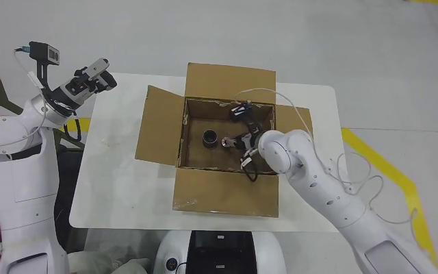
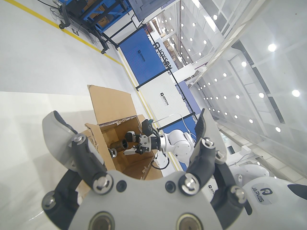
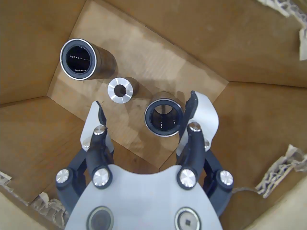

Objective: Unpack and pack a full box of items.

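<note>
We see the right gripper (image 3: 144,98) low inside the open cardboard box (image 1: 159,130), in the middle of the top view. Its fingers are spread apart and hold nothing. Three metal parts stand upright on the box floor: a tall linear bearing (image 3: 79,59), a small aluminium bushing (image 3: 120,90) and a short linear bearing (image 3: 163,117). The short one stands between the fingers, almost touching one finger (image 3: 203,113) and well free of the other, its long axis vertical (the bore faces the camera). We judge the gripper must centre a little, then close across the barrel. The left gripper (image 1: 102,75), open too, hangs at the upper left of the top view near the table (image 1: 109,178) corner, so the right arm is nearer.
</note>
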You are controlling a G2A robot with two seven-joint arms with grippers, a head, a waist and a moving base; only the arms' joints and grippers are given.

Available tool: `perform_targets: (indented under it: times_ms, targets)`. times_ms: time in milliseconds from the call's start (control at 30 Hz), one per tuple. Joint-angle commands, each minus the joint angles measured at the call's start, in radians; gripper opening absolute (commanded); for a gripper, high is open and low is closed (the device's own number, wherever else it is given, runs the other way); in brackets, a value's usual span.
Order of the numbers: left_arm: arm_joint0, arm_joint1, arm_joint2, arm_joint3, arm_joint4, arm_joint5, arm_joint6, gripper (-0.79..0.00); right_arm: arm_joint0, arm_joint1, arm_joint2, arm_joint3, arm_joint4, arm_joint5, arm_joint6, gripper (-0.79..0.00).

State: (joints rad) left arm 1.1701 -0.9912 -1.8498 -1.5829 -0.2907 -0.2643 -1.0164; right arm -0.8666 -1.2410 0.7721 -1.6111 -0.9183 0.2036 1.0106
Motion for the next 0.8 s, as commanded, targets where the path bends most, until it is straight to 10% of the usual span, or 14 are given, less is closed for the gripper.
perform_targets:
  times_ms: [0, 767]
  targets:
    - [0.000, 0.000, 0.000, 0.000, 0.000, 0.000, 0.000, 0.000, -0.001, -0.001, 0.003, -0.010, -0.012, 0.010, 0.001, -0.055]
    - [0.000, 0.000, 0.000, 0.000, 0.000, 0.000, 0.000, 0.000, -0.007, -0.031, -0.010, 0.044, -0.100, 0.057, 0.063, -0.092]
